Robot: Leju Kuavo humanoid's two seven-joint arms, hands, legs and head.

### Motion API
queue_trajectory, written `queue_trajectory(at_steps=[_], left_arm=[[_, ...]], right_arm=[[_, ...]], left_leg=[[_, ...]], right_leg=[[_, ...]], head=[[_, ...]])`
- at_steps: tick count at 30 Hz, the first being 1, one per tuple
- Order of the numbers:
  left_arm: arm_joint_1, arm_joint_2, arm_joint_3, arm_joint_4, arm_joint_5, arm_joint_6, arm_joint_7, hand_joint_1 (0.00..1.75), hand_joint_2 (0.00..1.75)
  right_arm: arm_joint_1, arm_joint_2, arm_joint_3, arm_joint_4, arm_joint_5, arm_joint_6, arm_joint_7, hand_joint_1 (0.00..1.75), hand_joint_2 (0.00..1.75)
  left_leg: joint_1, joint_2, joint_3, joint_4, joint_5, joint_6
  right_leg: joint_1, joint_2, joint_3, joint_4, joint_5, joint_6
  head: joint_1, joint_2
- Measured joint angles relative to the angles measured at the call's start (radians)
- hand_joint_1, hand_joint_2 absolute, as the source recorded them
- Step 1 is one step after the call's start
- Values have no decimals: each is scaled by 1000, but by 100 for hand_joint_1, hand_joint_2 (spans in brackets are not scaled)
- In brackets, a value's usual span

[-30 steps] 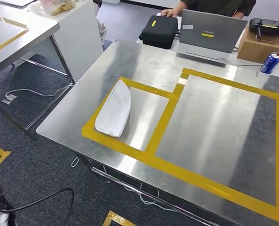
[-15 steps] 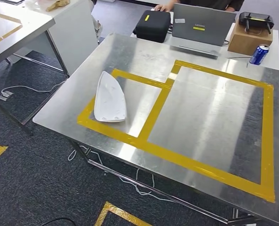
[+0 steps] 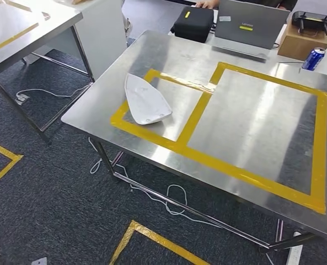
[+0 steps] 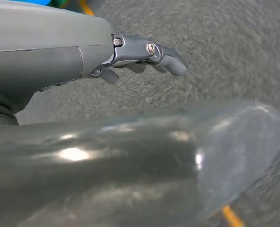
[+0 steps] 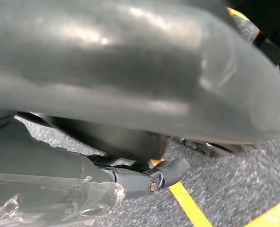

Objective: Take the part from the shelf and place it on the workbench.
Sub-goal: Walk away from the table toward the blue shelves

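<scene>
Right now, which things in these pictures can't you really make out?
- Person behind the laptop, head view: cut off by the top edge.
- Blue can, head view: label too small to read.
- Left hand, left wrist view: fingers stretched over blurred carpet, holding nothing.
- Right hand, right wrist view: mostly hidden behind a blurred dark curved cover; whether it holds anything is unclear.
- White part on the workbench: underside hidden.

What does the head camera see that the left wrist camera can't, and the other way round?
The head view alone shows the steel workbench with yellow tape outlines, the white part lying on it, a laptop, a black case and a blue can. The left wrist view alone shows the left hand, holding nothing, above the floor. Both show grey carpet with yellow tape.
</scene>
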Motion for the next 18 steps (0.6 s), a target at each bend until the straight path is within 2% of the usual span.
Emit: queue_trajectory(at_steps=[1, 3, 4, 5, 6, 7, 8, 9, 10, 11, 12, 13, 14, 15, 16, 18], left_arm=[[1, -2, -24, 7, -41, -27, 9, 0, 0], [5, -4, -76, 20, -105, -76, 25, 0, 0], [9, -5, -97, 26, -119, -92, 31, 0, 0], [12, -8, -113, 31, -124, -107, 38, 0, 0], [15, -10, -125, 35, -126, -122, 44, 0, 0], [15, -14, -136, 39, -128, -141, 50, 0, 0], [15, -16, -145, 43, -131, -162, 57, 0, 0], [15, -18, -154, 46, -133, -186, 62, 0, 0], [15, -19, -161, 48, -134, -208, 68, 0, 0], [16, -20, -165, 50, -134, -227, 72, 0, 0], [16, -20, -169, 52, -134, -241, 76, 0, 0], [16, -22, -172, 53, -134, -251, 78, 0, 0], [14, -24, -176, 54, -134, -258, 79, 0, 0], [11, -27, -180, 56, -134, -261, 79, 0, 0], [9, -29, -183, 57, -134, -263, 79, 0, 0], [13, -30, -186, 59, -134, -264, 80, 0, 0]], right_arm=[[0, 0, 0, 0, 2, 1, 2, 0, 0], [1, 0, -1, 0, 7, 2, 3, 0, 0], [0, 0, -1, 0, 10, 3, 2, 0, 0], [0, 0, -1, 0, 12, 3, 0, 0, 0], [0, 0, -1, 0, 16, 3, -1, 0, 0], [1, 0, -1, 0, 19, 1, -2, 0, 0], [3, 0, -1, 0, 23, -4, -1, 0, 0], [5, 1, -1, 0, 26, -13, 2, 0, 0], [6, 3, -1, 0, 28, -23, 6, 0, 0], [6, 5, -1, 0, 30, -32, 11, 0, 0], [6, 8, -1, 0, 31, -39, 15, 0, 0], [5, 10, -1, 0, 32, -43, 17, 0, 0], [4, 12, -1, -1, 32, -46, 19, 0, 0], [4, 13, -1, -1, 33, -48, 20, 0, 0], [3, 14, -1, -2, 33, -49, 21, 0, 0], [3, 15, -1, -2, 33, -50, 22, 0, 0]], left_leg=[[0, -8, -4, -1, 10, -5], [3, -22, -9, -2, 24, -17], [4, -18, -15, 7, 12, -22], [5, -7, -26, 34, -22, -28], [7, 8, -42, 80, -72, -33], [9, 22, -61, 143, -129, -40], [12, 29, -79, 211, -173, -47], [16, 33, -87, 265, -190, -53], [20, 35, -84, 295, -184, -58], [25, 38, -64, 292, -160, -63], [30, 47, -26, 254, -131, -69], [35, 67, 29, 190, -113, -76], [36, 88, 85, 116, -109, -79], [36, 106, 125, 55, -115, -74], [33, 116, 147, 15, -124, -65], [24, 104, 138, 0, -126, -35]], right_leg=[[1, 4, 17, -32, -11, -3], [2, -14, 11, -41, -3, -13], [0, -24, 5, -42, 6, -21], [-1, -34, -3, -44, 17, -29], [-3, -45, -14, -46, 29, -34], [-3, -55, -26, -46, 39, -37], [-3, -68, -39, -45, 50, -37], [-3, -82, -52, -44, 60, -35], [-3, -96, -65, -43, 71, -32], [-4, -110, -79, -41, 80, -28], [-5, -122, -92, -37, 88, -23], [-4, -133, -105, -32, 94, -16], [-4, -144, -117, -22, 98, -10], [-3, -154, -126, -13, 102, -2], [-3, -164, -133, -5, 107, 5], [-11, -180, -136, -1, 117, 17]], head=[[1, 0], [3, 0], [1, 0], [-1, 0], [-3, 0], [-5, 0], [-6, 0], [-7, 0], [-7, 0], [-7, 0], [-6, 0], [-7, 0], [-8, 0], [-8, 0], [-8, 0], [-6, 0]])
